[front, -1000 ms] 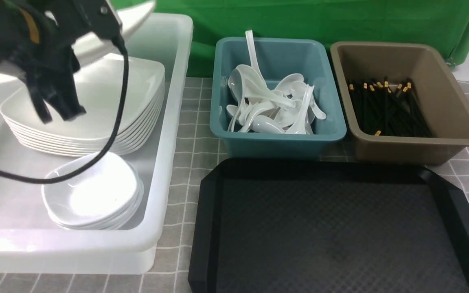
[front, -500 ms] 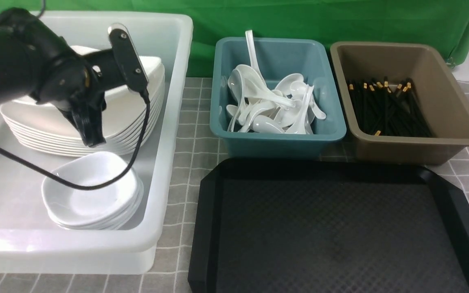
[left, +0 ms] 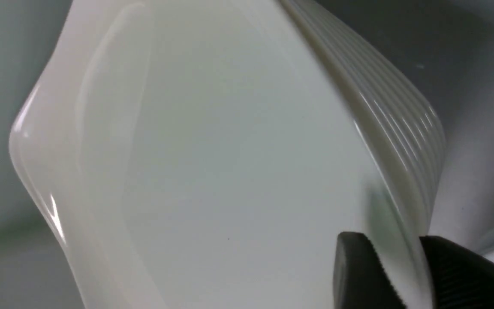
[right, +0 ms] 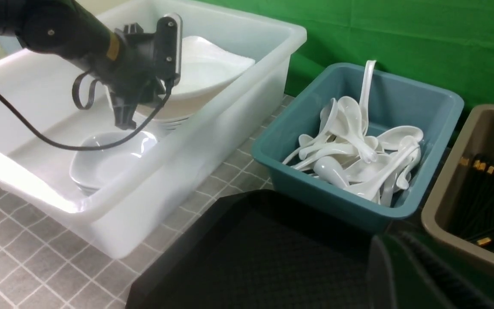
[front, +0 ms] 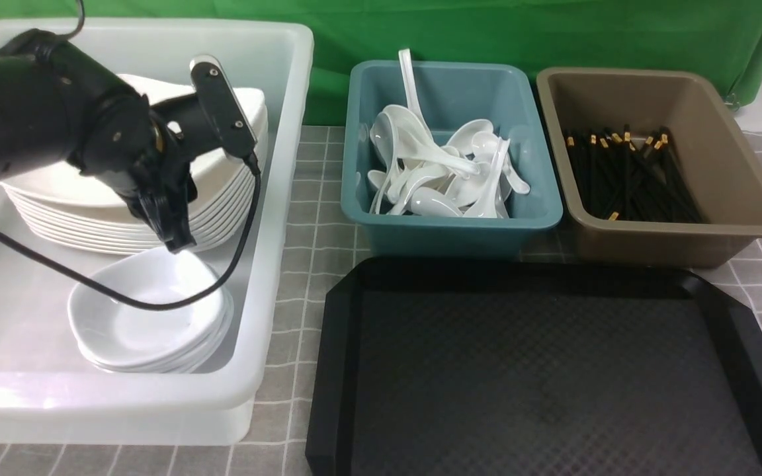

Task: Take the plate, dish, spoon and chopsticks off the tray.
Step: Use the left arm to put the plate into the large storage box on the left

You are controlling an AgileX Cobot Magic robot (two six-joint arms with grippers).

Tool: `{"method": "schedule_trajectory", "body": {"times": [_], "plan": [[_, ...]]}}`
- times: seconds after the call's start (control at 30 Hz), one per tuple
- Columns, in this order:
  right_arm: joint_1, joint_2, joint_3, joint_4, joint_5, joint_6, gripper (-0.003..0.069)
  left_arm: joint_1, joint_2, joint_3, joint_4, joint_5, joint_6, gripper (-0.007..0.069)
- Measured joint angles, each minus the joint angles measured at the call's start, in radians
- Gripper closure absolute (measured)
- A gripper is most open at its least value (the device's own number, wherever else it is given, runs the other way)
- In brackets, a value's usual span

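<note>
Lowered: left claw [left: 395,274] releasing plate [front: 235,112] rim onto stack (white tub [front: 288,198]); tray [front: 553,370] bare

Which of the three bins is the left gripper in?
The big translucent white bin, left of the teal spoon bin and brown chopstick bin. The left gripper is releasing the top plate of the stack there.

One tray [front: 553,370]; three tubs: white [front: 275,198], teal [front: 454,231], brown [front: 738,192]; one plate stack [front: 222,198]; one dish stack [front: 149,324].
</note>
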Motion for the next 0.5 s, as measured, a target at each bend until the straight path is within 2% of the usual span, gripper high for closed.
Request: {"method": "schedule_trajectory", "body": {"times": [0.13, 0.2, 0.27, 0.3, 0.37, 0.4, 0.43, 0.5], "plan": [[0.000, 0.000, 0.000, 0.003, 0.035, 0.000, 0.0624, 0.000, -0.002, 0.000, -0.029, 0.051, 0.000, 0.0199], [0.000, 0.000, 0.000, 0.003, 0.048, -0.002, 0.0622, 0.000, -0.024, 0.000, -0.089, 0.081, -0.007, 0.0097], [0.000, 0.000, 0.000, 0.003, 0.053, -0.002, 0.0622, -0.003, -0.043, 0.000, -0.118, 0.093, -0.020, 0.0067], [0.000, 0.000, 0.000, 0.004, 0.059, -0.003, 0.0620, -0.015, -0.096, 0.000, -0.155, 0.104, -0.066, 0.0041], [0.000, 0.000, 0.000, 0.006, 0.065, -0.003, 0.0618, -0.043, -0.185, 0.000, -0.177, 0.105, -0.170, 0.0053], [0.000, 0.000, 0.000, 0.006, 0.066, -0.003, 0.0617, -0.046, -0.195, 0.000, -0.177, 0.105, -0.182, 0.0053], [0.000, 0.000, 0.000, 0.006, 0.070, -0.003, 0.0616, -0.065, -0.262, 0.001, -0.197, 0.104, -0.254, 0.0095], [0.000, 0.000, 0.000, 0.006, 0.084, -0.003, 0.0613, -0.095, -0.387, 0.024, -0.257, 0.082, -0.308, 0.0205]]}}
